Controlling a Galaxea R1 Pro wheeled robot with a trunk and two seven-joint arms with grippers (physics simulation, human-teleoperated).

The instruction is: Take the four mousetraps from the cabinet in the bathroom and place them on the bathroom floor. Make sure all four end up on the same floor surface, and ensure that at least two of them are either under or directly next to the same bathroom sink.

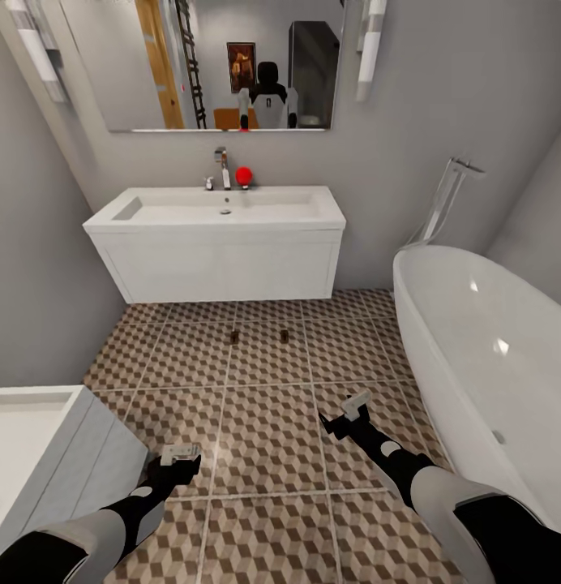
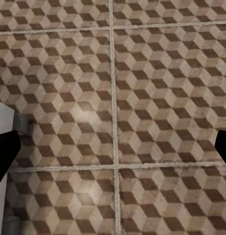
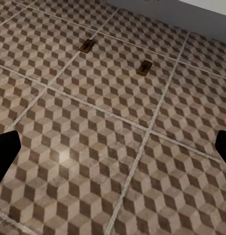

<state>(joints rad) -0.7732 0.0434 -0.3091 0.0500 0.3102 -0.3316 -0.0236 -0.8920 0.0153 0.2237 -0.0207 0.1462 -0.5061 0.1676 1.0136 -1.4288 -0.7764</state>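
the left claw (image 1: 180, 456) hangs low over the bathroom floor (image 1: 264, 422), its jaws spread apart with nothing between them; in its wrist view the dark fingertips (image 2: 6, 152) sit at the two edges with only patterned tile (image 2: 142, 98) between. the right claw (image 1: 353, 405) is likewise parted and empty, held a little farther forward over the floor, its fingertips (image 3: 5, 152) at the frame edges of its own wrist view.

outward from the claws, two mousetraps lie flat on the tiles: one (image 1: 233, 336) and another (image 1: 284, 335), near each other but apart, just in front of the white vanity and under its front edge line (both are small and dark from here; detail cannot be made out). the right wrist view shows the same pair, one (image 3: 86, 46) and the other (image 3: 144, 68), the first across a grout line, the second within the tile to its right.

above them hangs the sink (image 1: 224, 212) with its chrome tap (image 1: 222, 169) and a red ball-like thing (image 1: 244, 175) just beside the tap. a mirror (image 1: 216, 57) over it reflects the robot. the white bathtub (image 1: 483, 357) fills the right side, close beside the right arm, with a floor-standing tap (image 1: 447, 199) behind it. a second white unit (image 1: 45, 454) stands at the lower left, just beside the left arm. nothing lies between the claws and the traps. no writing can be read.
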